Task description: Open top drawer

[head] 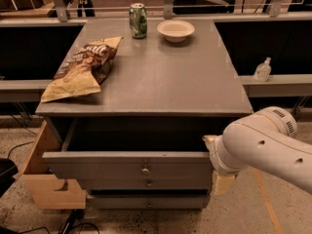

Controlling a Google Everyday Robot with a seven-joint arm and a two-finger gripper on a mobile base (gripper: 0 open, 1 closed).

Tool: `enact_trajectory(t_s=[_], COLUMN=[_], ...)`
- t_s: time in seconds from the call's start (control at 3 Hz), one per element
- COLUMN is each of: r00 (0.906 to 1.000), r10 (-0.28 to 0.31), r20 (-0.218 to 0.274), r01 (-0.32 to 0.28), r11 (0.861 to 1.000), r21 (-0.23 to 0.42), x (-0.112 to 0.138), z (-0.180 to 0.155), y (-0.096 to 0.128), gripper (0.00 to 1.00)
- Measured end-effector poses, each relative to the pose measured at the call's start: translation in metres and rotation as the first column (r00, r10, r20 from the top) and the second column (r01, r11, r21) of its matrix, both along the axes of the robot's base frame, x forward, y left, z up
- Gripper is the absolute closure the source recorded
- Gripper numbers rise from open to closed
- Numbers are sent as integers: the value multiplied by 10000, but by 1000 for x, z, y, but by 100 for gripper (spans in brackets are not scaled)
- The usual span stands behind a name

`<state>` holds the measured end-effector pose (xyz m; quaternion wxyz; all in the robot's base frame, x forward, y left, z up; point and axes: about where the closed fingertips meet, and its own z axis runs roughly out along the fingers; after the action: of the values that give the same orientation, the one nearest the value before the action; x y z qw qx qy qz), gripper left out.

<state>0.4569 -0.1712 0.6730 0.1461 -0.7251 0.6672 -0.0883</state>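
The top drawer (pixel 112 165) is the widest grey front of the cabinet. It stands pulled out from under the grey top, with its dark inside showing behind the panel. A small round metal knob (pixel 145 169) sits at its centre. My gripper (pixel 213 152) is at the right end of that drawer front, at the tip of the thick white arm (pixel 265 147) that reaches in from the right. The arm's wrist hides most of the gripper, as well as the drawer's right corner.
Below are two shorter grey drawer fronts (pixel 148 183), both pushed in. A pale wooden box (pixel 48 189) sticks out at the cabinet's left. On top lie a chip bag (pixel 80 67), a green can (pixel 138 20) and a white bowl (pixel 175 29). A small bottle (pixel 262 70) stands on the right ledge.
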Motion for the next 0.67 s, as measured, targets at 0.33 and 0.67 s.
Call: enact_trajectory(t_s=[0.33,0.67], r00=[10000,9987], r10=[10,-207], r20=[6,460], r01=[-10,229], r11=[10000,9986], r21=[-12,-475], x=[0,-11], z=[0,44], y=[0,-9], gripper=[42,71])
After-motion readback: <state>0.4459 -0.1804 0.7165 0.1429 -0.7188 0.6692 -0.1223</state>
